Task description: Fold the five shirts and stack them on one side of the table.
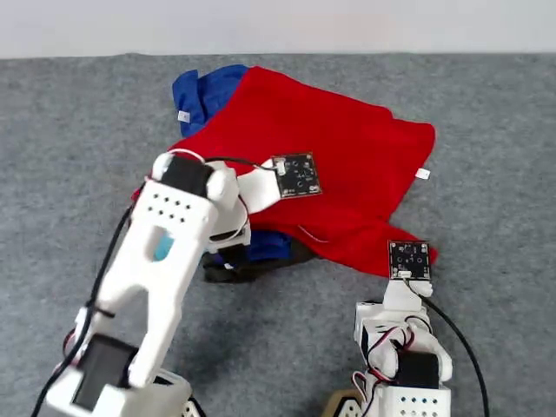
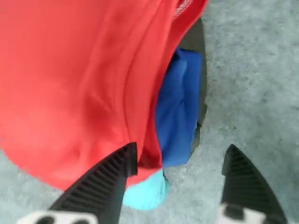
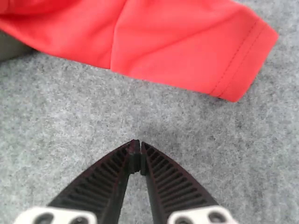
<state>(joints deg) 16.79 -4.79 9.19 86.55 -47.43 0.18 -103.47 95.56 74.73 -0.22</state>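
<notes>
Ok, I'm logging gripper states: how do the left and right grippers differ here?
The left gripper is open, the right gripper shut on nothing. The left gripper is at the edge of the red shirt, beside the blue shirt; the right gripper is over the table, apart from the red shirt. Both have black ribbed fingers.

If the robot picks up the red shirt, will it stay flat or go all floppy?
It would probably flop: the red shirt lies in soft folds, draped over the blue shirt. It's likely light, being thin cloth. Pushed across the fuzzy grey table, it may bunch up rather than slide.
</notes>
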